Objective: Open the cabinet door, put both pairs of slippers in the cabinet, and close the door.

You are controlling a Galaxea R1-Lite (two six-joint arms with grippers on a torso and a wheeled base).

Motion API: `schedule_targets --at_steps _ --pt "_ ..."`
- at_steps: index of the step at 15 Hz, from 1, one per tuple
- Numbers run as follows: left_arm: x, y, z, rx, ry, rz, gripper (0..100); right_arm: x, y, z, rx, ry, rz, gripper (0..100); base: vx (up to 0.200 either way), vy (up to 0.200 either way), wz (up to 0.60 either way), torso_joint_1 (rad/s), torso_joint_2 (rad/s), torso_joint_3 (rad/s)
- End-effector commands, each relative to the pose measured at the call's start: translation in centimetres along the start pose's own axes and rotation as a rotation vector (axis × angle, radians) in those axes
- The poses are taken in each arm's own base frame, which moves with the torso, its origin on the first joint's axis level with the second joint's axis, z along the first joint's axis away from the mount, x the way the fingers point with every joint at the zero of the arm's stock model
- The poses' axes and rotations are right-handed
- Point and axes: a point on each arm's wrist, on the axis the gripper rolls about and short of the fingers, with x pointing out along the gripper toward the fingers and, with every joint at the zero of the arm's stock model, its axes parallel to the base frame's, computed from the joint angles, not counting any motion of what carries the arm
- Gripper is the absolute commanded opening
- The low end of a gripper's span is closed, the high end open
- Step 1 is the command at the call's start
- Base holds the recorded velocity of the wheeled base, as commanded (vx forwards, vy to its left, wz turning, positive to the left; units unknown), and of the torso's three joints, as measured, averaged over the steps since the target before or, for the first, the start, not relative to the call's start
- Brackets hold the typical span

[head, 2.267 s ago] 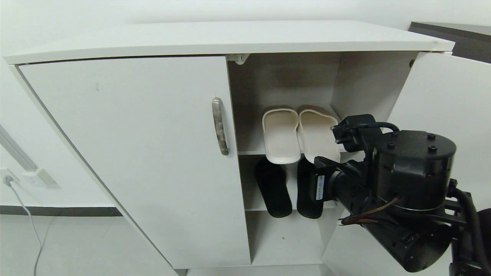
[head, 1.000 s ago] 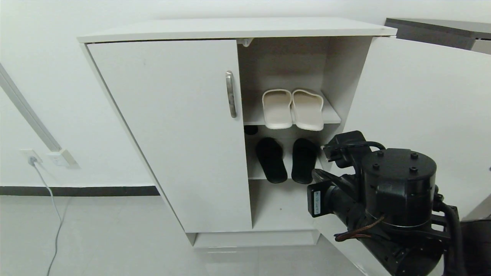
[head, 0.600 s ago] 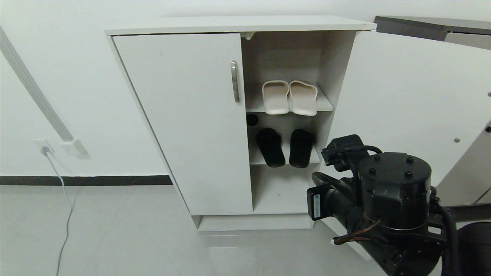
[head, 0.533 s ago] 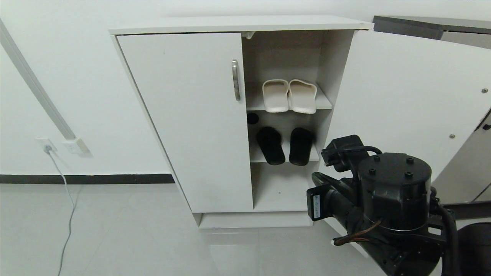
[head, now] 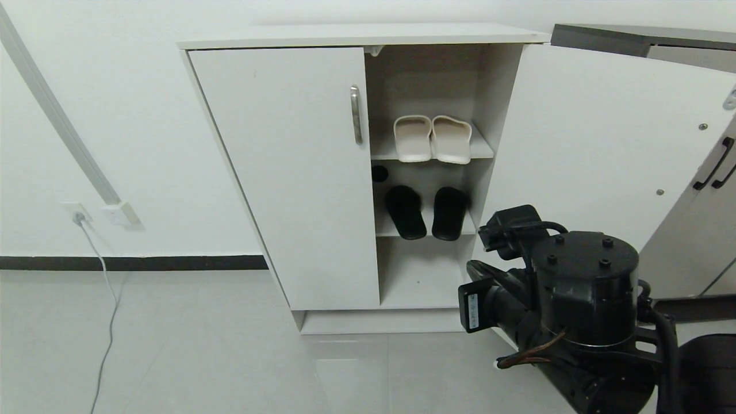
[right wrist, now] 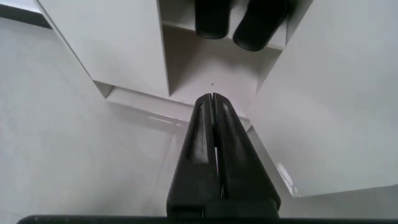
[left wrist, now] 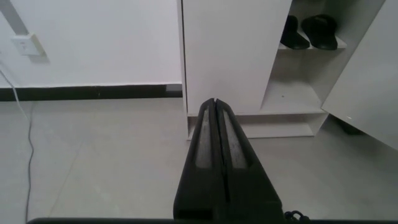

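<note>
The white cabinet (head: pixel 276 172) stands against the wall with its right door (head: pixel 598 155) swung open and its left door shut. A cream pair of slippers (head: pixel 432 138) lies on the upper shelf. A black pair of slippers (head: pixel 426 211) lies on the middle shelf, also seen in the left wrist view as black slippers (left wrist: pixel 309 31) and in the right wrist view as black slippers (right wrist: pixel 239 18). My left gripper (left wrist: pixel 215 102) is shut and empty over the floor. My right gripper (right wrist: pixel 212 96) is shut and empty, low in front of the open compartment. The right arm (head: pixel 569 299) fills the lower right of the head view.
The bottom compartment (head: pixel 420 276) holds nothing. A metal handle (head: pixel 356 115) is on the shut left door. A wall socket with a grey cable (head: pixel 98 299) is at the left. A grey cabinet with dark handles (head: pixel 713 167) stands behind the open door. Light floor tiles (head: pixel 201 356) lie in front.
The head camera has backed away from the cabinet, so the cabinet looks smaller and more floor shows. Both slipper pairs stay on their shelves and the right door stays open.
</note>
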Motion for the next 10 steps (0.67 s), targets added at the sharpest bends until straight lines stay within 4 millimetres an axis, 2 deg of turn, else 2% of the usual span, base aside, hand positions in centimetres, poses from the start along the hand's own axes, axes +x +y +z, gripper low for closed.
schedule_targets --at_steps 1,8,10 --pt "0.01 0.0 0.01 0.0 0.001 0.001 0 0.04 0.05 -0.08 -0.002 0.002 0.0 0 0.0 0.0 0.0 0.0 0.0 0.0" --pt "0.01 0.0 0.01 0.0 0.001 0.001 0 0.18 -0.01 -0.09 -0.001 0.002 -0.004 0 0.0 0.0 0.0 0.0 0.0 0.0" --pt "0.01 0.0 0.01 0.0 0.001 0.001 0 0.21 0.01 -0.15 -0.003 0.005 -0.004 0 0.0 0.0 0.0 0.007 -0.2 -0.215"
